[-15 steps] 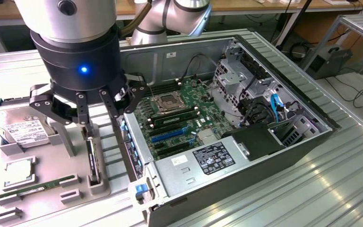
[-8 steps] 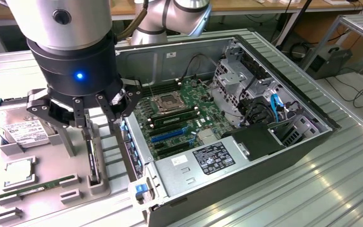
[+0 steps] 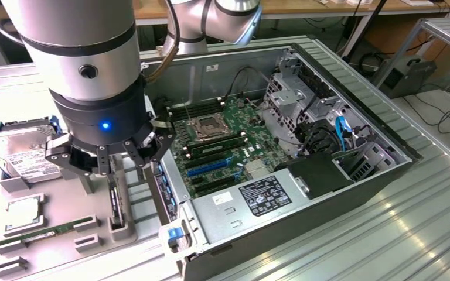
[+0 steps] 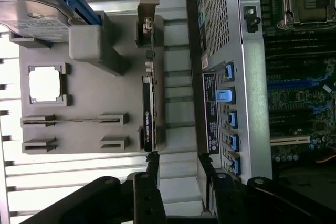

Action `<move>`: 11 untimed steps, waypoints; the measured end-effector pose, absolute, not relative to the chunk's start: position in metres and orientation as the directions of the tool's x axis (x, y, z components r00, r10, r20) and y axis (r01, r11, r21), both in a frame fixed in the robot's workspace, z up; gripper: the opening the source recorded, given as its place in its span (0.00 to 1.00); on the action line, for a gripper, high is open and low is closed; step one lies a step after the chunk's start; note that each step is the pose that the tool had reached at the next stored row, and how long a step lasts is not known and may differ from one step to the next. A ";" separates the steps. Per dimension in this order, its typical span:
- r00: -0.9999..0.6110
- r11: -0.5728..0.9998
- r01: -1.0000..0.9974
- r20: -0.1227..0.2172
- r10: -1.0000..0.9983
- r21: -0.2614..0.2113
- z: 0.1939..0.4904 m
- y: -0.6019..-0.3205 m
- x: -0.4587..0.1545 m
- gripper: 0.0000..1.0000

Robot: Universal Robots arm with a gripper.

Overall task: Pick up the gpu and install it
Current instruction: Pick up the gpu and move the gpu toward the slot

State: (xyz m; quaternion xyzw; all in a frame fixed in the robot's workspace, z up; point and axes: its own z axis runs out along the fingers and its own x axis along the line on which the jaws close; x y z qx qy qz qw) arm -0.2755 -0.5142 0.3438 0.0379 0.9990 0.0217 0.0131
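Note:
The gpu [image 3: 116, 202] is a slim black card standing on its edge in a slot of the grey holder plate [image 3: 61, 249], at the exterior view's left of the open computer case [image 3: 381, 134]. In the wrist view the gpu [image 4: 148, 106] appears edge-on, with its silver end bracket [image 4: 147, 6] at the far end. My gripper [image 3: 123, 163] hangs just above the card's near end. It is open with nothing between its fingers. In the wrist view my gripper [image 4: 181, 184] sits slightly to the case side of the card, and one fingertip [image 4: 152, 163] lines up with the card's end.
The case lies open, showing the motherboard [image 3: 217, 146] with its blue slot [image 3: 209, 168] and a power supply [image 3: 260, 196]. On the holder plate are a silver hard drive [image 3: 18, 153], a square processor [image 3: 23, 209] and a green RAM stick [image 3: 45, 231]. The case wall [image 4: 247, 77] stands close beside the card.

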 end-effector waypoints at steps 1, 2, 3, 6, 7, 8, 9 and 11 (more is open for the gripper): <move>-0.997 0.996 0.075 -0.024 0.076 0.044 0.340 -0.514 -0.276 0.42; -0.997 0.996 0.075 -0.025 0.076 0.044 0.339 -0.514 -0.276 0.42; -0.997 0.996 0.075 -0.024 0.076 0.044 0.338 -0.514 -0.276 0.42; -0.997 0.996 0.075 -0.024 0.076 0.044 0.337 -0.514 -0.276 0.42; -0.997 0.996 0.075 -0.024 0.076 0.044 0.337 -0.514 -0.276 0.42; -0.997 0.996 0.075 -0.024 0.076 0.044 0.336 -0.514 -0.276 0.42; -0.997 0.996 0.075 -0.024 0.076 0.044 0.336 -0.514 -0.276 0.42; -0.997 0.996 0.075 -0.024 0.076 0.044 0.335 -0.514 -0.276 0.42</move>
